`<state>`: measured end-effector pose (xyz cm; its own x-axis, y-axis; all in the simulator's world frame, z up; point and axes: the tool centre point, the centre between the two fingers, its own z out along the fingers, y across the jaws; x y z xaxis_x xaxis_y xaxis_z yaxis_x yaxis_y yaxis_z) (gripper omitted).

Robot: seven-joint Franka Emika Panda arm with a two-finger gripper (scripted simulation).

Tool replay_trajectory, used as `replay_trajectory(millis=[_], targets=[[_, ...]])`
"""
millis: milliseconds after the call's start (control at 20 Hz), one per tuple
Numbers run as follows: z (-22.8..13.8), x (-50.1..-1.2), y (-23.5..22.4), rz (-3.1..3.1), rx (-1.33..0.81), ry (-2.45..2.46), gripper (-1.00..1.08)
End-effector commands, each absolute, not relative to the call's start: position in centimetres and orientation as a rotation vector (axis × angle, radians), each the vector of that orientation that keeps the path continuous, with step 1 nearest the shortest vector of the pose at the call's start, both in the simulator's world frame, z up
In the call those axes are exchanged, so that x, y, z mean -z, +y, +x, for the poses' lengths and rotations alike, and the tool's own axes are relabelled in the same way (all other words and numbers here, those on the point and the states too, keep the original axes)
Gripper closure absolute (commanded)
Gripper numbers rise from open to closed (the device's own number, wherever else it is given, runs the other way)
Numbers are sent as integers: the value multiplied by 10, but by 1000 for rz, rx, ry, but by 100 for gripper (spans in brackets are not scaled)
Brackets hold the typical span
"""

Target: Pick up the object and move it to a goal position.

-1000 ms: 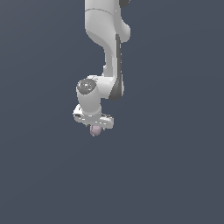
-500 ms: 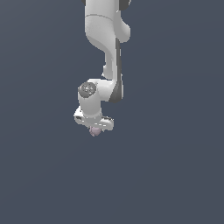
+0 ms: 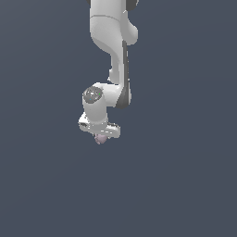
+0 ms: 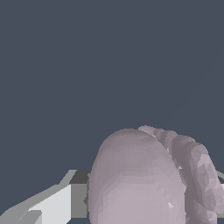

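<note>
The object (image 3: 100, 138) is a small, lumpy, pale pinkish-mauve blob tucked under the white hand of the arm, near the middle of the exterior view. My gripper (image 3: 100, 137) is shut on it, and the hand hides most of it there. In the wrist view the object (image 4: 148, 179) looms large and close, with a bumpy ridge along one side. A white and grey finger (image 4: 57, 203) of the gripper shows beside it. The other finger is hidden behind the object.
The white arm (image 3: 113, 51) comes down from above in the exterior view. Behind everything is a plain dark grey-blue surface (image 3: 185, 176) with no other objects in view.
The hand has come down slightly. The gripper has closed on the object.
</note>
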<state>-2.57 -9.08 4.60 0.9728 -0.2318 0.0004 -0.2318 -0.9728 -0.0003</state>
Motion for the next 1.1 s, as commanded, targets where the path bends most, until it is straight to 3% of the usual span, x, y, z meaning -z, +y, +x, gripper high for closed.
replay_trajectory(millis=[0, 400, 1050], targets=[[-25, -49, -87, -3120, 2, 366, 108], [-24, -84, -45, -3120, 2, 366, 108], [-18, -191, 81, -3122, 1, 367, 108]])
